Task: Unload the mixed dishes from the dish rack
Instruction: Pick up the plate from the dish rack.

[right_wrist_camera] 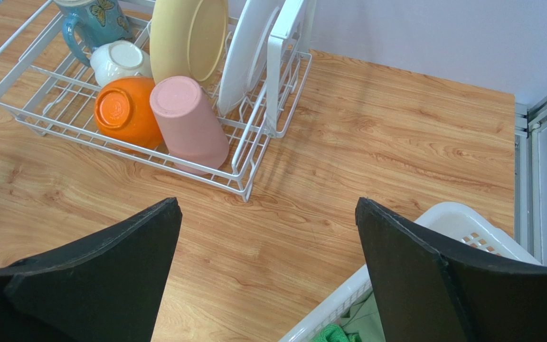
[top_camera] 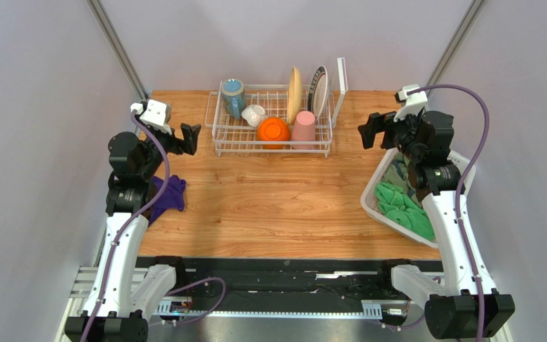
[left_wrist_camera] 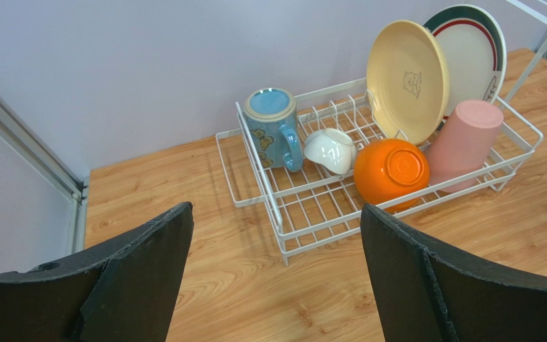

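At the near edge of the table (top_camera: 276, 199) both arms rise from their bases. Beside the left arm a purple cloth (top_camera: 171, 194) lies crumpled on the wood. Beside the right arm sits a white basket (top_camera: 370, 194) with green cloths (top_camera: 402, 208) inside. A little farther in, the left gripper (left_wrist_camera: 275, 208) hangs in the air with its fingers spread wide and nothing between them, pointing at the rack's left end. The right gripper (right_wrist_camera: 267, 202) is spread wide too, holding nothing, above the table near the basket and facing the rack's right end. Neither touches a dish. The dish rack (top_camera: 216, 135) stands at the far middle of the table, close to the back wall, and all the dishes are in it. In its front row the orange bowl (top_camera: 274, 132) is tipped with its foot toward the arms, and the pink tumbler (top_camera: 303, 128) stands just to its right, base up and leaning, touching the bowl or nearly so. Behind the bowl, to the left, the small white bowl (top_camera: 254, 114) lies on its side, next to the blue mug (top_camera: 233, 97) in the far left corner. At the far right the cream-yellow plate (top_camera: 295, 94) stands on edge, with the dark-rimmed plate (top_camera: 318, 90) close to its right and the upright panel (top_camera: 340, 83) at that end
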Controlling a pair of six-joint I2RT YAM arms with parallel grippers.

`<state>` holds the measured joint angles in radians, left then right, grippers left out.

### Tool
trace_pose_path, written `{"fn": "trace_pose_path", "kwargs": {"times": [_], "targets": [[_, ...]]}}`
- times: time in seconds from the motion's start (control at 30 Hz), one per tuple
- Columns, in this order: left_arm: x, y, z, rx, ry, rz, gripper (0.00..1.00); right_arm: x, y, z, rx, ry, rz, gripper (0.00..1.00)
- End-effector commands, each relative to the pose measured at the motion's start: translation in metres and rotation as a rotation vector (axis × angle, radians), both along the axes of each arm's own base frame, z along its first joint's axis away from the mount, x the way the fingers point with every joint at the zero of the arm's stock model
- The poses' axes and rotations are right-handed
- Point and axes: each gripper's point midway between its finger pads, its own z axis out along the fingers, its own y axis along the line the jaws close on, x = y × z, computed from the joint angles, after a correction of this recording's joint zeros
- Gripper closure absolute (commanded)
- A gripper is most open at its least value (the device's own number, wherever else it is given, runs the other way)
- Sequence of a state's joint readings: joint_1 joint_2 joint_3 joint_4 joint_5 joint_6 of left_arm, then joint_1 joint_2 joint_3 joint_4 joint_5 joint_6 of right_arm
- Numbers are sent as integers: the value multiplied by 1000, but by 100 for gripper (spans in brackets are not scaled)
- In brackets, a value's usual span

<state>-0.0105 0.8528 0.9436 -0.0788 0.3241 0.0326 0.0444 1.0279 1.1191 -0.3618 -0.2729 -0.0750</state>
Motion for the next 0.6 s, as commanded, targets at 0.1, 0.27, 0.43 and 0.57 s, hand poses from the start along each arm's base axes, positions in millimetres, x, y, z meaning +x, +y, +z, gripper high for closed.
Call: {"fn": "trace_pose_path", "kwargs": {"times": [0.1, 0.27, 0.43, 0.57], "targets": [[-2, 0, 8, 21, -38, -7, 5, -2, 3, 16, 3, -38, 22, 1], [-2, 2, 10, 20, -42, 1, 5, -1, 3, 16, 3, -37, 22, 1], [-1, 1, 8, 18, -36, -4, 5, -2, 4, 15, 6, -38, 26, 1], [-2, 2, 9, 20, -39, 1, 5, -1, 5, 17, 1, -37, 33, 1]]}}
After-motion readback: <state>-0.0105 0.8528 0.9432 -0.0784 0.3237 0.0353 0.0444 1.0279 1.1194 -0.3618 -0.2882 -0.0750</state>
